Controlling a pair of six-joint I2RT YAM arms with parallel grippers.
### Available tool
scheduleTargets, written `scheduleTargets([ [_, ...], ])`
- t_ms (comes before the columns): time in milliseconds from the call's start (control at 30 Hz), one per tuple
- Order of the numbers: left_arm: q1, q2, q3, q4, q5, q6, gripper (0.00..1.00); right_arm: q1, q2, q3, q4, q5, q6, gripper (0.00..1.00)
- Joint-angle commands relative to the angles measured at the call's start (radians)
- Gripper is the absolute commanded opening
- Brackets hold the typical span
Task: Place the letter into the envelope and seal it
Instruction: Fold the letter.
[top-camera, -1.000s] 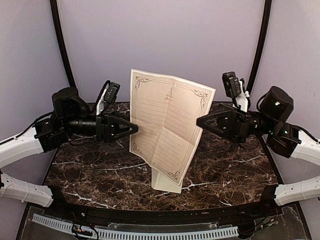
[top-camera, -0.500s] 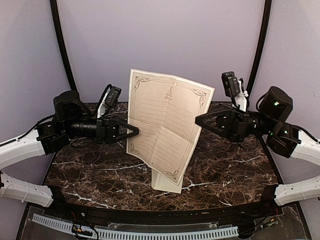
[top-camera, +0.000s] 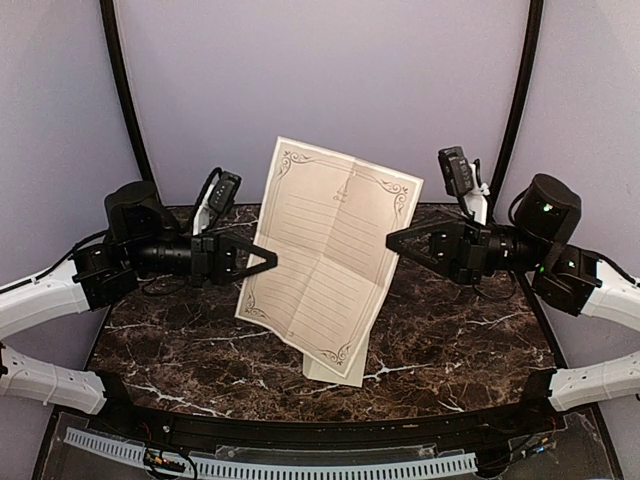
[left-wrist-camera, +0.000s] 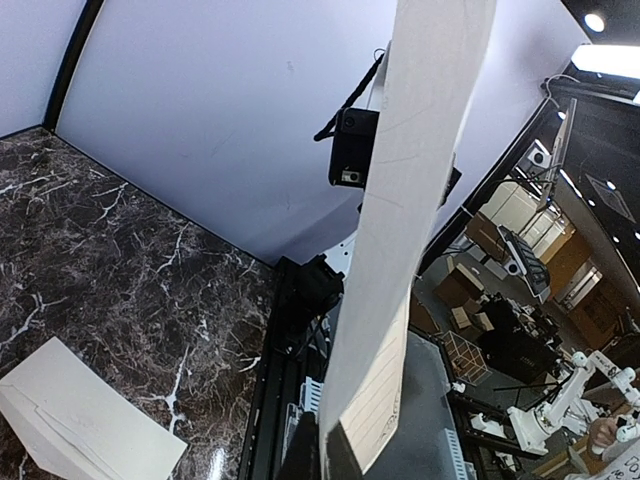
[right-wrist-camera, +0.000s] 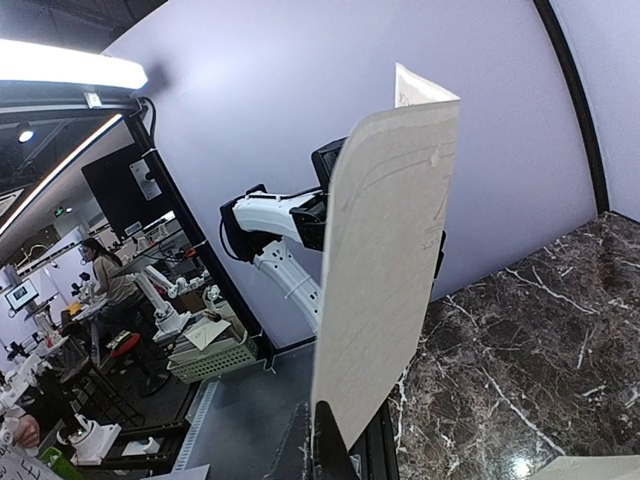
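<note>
The letter (top-camera: 328, 260), a cream lined sheet with an ornate border and crease lines, hangs upright above the table between both arms. My left gripper (top-camera: 268, 261) is shut on its left edge, and my right gripper (top-camera: 392, 240) is shut on its right edge. Seen edge-on, the letter (left-wrist-camera: 400, 230) rises from my left gripper (left-wrist-camera: 330, 455); likewise the letter (right-wrist-camera: 385, 270) rises from my right gripper (right-wrist-camera: 325, 440). The envelope (top-camera: 335, 368) lies flat on the table beneath the sheet, mostly hidden by it. The left wrist view shows the envelope (left-wrist-camera: 80, 420) with its pointed flap.
A dark marble table (top-camera: 190, 340) carries the scene, with a black rim and a white perforated strip (top-camera: 270, 466) at its near edge. Black curved posts (top-camera: 125, 90) and a purple backdrop close off the back.
My left gripper has closed on the letter's left edge. The sheet has tilted, its lower left corner swinging left. The right gripper has stayed shut on the right edge.
</note>
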Motion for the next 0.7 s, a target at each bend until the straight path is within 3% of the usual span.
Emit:
scheduleTargets([
  [0,0.002,-0.029,-0.017,0.025,-0.005,0.002,0.0,-0.006,-0.004,0.003,0.002,0.023,-0.015,0.0],
  [133,0.002,-0.049,-0.021,0.014,-0.044,0.02,0.0,-0.006,-0.014,0.003,-0.015,0.051,-0.016,0.0],
  [200,0.002,-0.062,-0.025,0.013,-0.057,0.024,0.0,-0.006,-0.024,0.003,-0.027,0.08,-0.018,0.18],
  [233,0.002,-0.065,-0.026,0.013,-0.061,0.024,0.0,-0.007,-0.03,0.001,-0.033,0.097,-0.019,0.36],
  [267,0.002,-0.071,-0.027,0.012,-0.061,0.024,0.0,-0.009,-0.037,-0.001,-0.038,0.117,-0.019,0.46],
  [367,0.002,-0.083,-0.027,0.002,-0.056,0.025,0.0,-0.016,-0.071,-0.011,-0.056,0.197,-0.018,0.66],
  [500,0.002,-0.099,-0.029,-0.024,-0.051,0.036,0.0,-0.027,-0.138,-0.022,-0.076,0.323,-0.02,0.84],
  [667,0.002,-0.115,-0.035,-0.054,-0.043,0.048,0.0,-0.033,-0.191,-0.008,-0.111,0.424,-0.038,0.94],
])
